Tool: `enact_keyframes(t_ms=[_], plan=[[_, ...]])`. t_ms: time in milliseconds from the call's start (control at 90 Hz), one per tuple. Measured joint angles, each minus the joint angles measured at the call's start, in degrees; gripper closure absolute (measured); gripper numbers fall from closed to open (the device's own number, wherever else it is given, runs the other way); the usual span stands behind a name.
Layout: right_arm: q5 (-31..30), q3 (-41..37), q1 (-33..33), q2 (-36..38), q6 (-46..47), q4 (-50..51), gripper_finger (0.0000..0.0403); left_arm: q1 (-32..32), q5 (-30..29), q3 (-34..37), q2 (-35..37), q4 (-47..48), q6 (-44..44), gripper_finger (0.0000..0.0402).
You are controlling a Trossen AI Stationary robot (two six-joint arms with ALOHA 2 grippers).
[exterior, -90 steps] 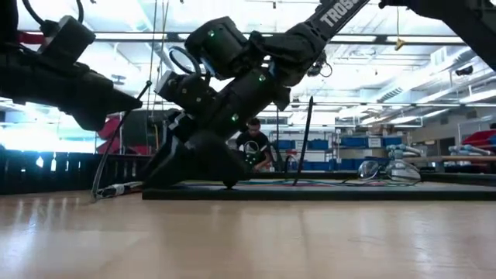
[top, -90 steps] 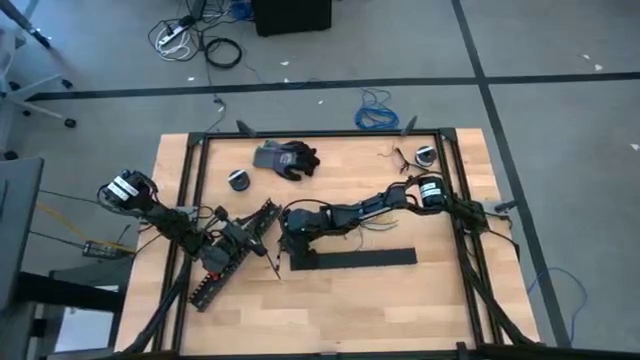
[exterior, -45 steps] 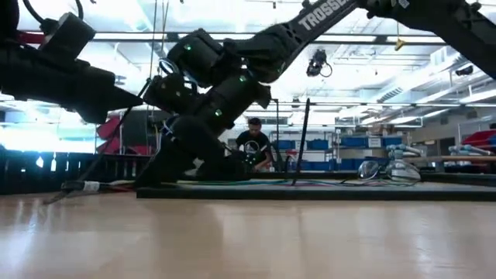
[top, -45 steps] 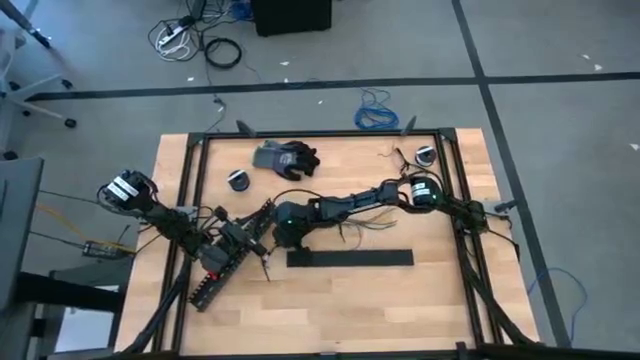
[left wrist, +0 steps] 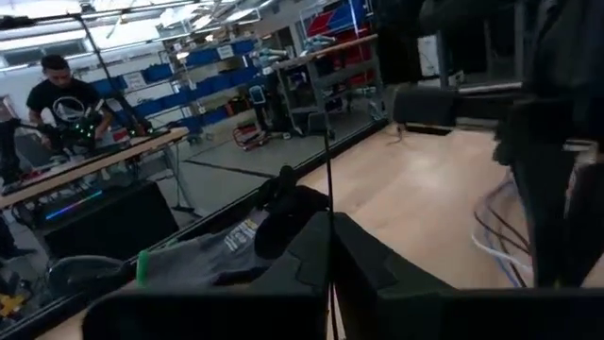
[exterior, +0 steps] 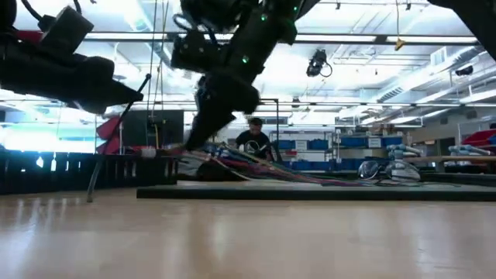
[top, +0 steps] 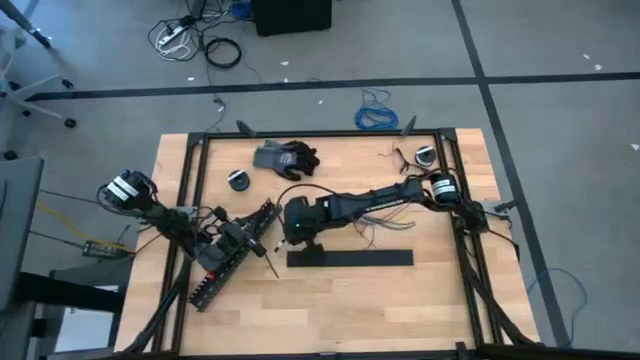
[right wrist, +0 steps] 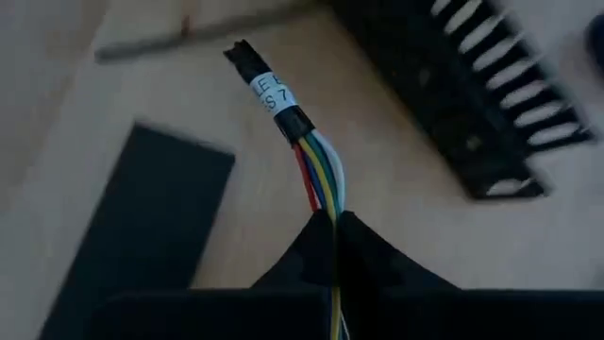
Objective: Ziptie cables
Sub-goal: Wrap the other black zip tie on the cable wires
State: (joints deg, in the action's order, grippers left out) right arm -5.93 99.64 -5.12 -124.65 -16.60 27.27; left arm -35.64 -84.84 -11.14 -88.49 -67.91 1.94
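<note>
My right claw pinched shut on cables, lifted off surface, bundle trailing rightward along arm. My left claw clamps ziptie upright, just left of cable end. Left arm nearer; ziptie must loop bundle.

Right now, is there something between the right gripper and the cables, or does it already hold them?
Nothing visible stands between them. The right gripper is already shut on the cables, near their labelled end, raised above the table. The left gripper holds a ziptie close by.
</note>
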Motion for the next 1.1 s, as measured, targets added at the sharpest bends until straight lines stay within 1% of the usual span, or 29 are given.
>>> enact_keyframes(t_ms=[56, 122, 378, 444, 544, 633, 689, 822, 1100], plan=[[-0.9, 0.1, -0.4, 0.1, 0.1, -0.5, 0.0402, 1.2, 1.1, -0.2, 0.0, 0.0, -0.1, 0.0401], [-2.0, 0.1, -0.7, 0.1, 0.5, -0.4, 0.0402, 3.2, 3.2, -0.8, 0.0, 0.0, 2.0, 0.0401], [-1.9, 0.1, -0.9, 0.1, 0.6, -1.1, 0.0403, 11.2, 12.3, -2.8, 0.0, -0.6, 7.6, 0.0401], [-1.9, 0.0, -0.9, 0.1, 0.5, -1.1, 0.0403, 13.5, 13.9, -3.1, 0.0, -3.2, 10.6, 0.0401], [-1.9, -1.2, -0.9, 0.1, 0.5, -1.7, 0.0403, 16.6, 17.2, -3.1, 0.0, -9.6, 16.1, 0.0401], [-1.9, -1.7, -0.6, 0.1, 0.5, -1.7, 0.0402, 19.1, 21.0, -3.1, 0.0, -12.9, 18.7, 0.0401], [-2.2, -1.7, -0.3, 0.1, 0.5, -1.7, 0.0402, 20.6, 22.8, -3.1, 0.0, -13.0, 18.6, 0.0401], [-5.3, -1.8, 0.1, 0.3, -0.5, -1.7, 0.0402, 24.7, 28.1, -2.9, 0.0, -12.7, 16.0, 0.0401], [-6.0, -1.8, 2.0, 0.7, -1.4, -2.2, 0.0402, 32.4, 40.3, -2.7, 0.0, -12.5, 8.6, 0.0401]])
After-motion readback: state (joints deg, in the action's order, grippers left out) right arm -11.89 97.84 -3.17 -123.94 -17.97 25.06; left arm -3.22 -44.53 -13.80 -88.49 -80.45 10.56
